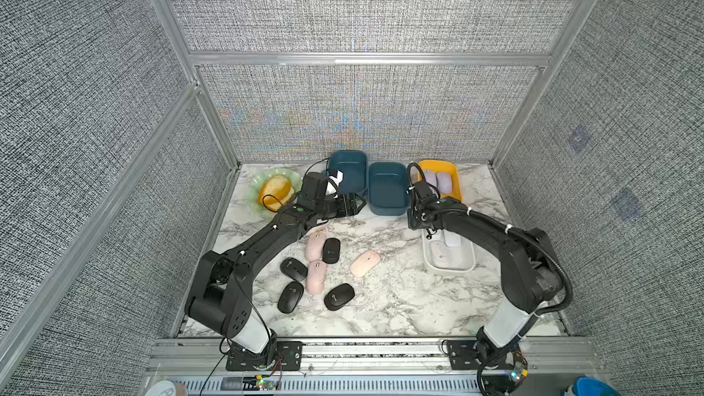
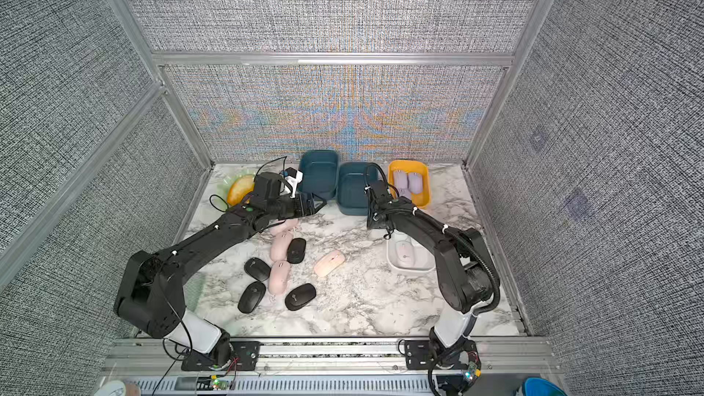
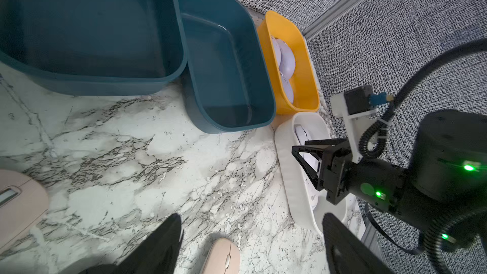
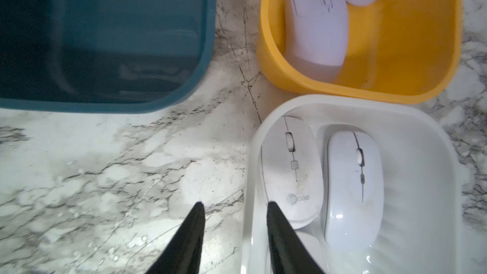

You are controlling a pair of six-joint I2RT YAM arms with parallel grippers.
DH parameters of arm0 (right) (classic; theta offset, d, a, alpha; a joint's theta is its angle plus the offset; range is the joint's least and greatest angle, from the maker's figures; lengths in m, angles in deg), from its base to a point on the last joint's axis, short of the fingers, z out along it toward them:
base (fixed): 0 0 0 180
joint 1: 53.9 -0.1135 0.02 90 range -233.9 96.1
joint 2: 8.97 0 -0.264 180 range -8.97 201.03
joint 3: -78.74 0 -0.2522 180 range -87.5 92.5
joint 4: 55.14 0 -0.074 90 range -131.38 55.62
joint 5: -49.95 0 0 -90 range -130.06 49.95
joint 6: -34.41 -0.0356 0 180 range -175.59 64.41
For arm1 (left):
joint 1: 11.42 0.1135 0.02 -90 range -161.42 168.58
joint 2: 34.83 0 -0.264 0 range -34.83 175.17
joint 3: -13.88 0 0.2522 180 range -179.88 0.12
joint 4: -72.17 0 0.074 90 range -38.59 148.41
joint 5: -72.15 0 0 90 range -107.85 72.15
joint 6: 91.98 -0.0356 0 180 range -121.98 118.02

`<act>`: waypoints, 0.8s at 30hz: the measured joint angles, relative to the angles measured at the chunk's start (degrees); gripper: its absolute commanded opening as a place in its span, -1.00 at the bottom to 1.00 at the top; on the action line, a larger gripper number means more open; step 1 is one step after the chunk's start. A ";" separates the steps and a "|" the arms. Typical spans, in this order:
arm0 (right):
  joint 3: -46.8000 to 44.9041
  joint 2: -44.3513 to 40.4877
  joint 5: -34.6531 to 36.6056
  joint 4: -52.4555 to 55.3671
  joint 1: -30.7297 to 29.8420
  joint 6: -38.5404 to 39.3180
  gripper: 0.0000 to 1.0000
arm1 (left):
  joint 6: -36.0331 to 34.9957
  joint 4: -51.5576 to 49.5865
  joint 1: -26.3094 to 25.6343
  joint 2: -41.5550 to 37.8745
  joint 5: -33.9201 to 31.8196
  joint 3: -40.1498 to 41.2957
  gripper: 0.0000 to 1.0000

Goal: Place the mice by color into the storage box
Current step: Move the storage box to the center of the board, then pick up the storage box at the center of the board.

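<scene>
Mice half sorted on a marble table (image 1: 381,318). Four black mice (image 1: 293,269) and several pale pink mice (image 1: 317,276) lie loose in a cluster at lower centre of both top views, some touching. One pink mouse (image 1: 365,263) lies apart at the cluster's right. Lilac mice (image 1: 442,181) sit in the yellow box (image 1: 458,188) at upper right, and white mice (image 4: 353,185) in the white box (image 4: 342,100) just below it. Two teal boxes (image 1: 388,210) stand empty. Left gripper (image 1: 354,204) hovers near the teal boxes, jaws wide and empty. Right gripper (image 4: 235,204) has its jaws partly parted and holds nothing, one finger over the table, one over the white box. Each mouse looks light, rigid and glossy, likely slippery on its dome; pinching across the flatter side flanks at mid-length seems safest
</scene>
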State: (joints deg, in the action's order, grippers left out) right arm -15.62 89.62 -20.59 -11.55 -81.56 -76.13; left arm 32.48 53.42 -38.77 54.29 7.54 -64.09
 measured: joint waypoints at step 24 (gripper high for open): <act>39.93 28.33 -6.75 8.96 7.04 1.86 -0.26 | -1.44 -0.24 2.67 -2.62 -4.24 0.00 0.70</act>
State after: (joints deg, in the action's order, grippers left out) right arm 24.31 117.95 -27.35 -2.59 -74.52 -74.27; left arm 31.04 53.17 -36.11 51.67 3.30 -64.09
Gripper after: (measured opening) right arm 0.378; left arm 0.849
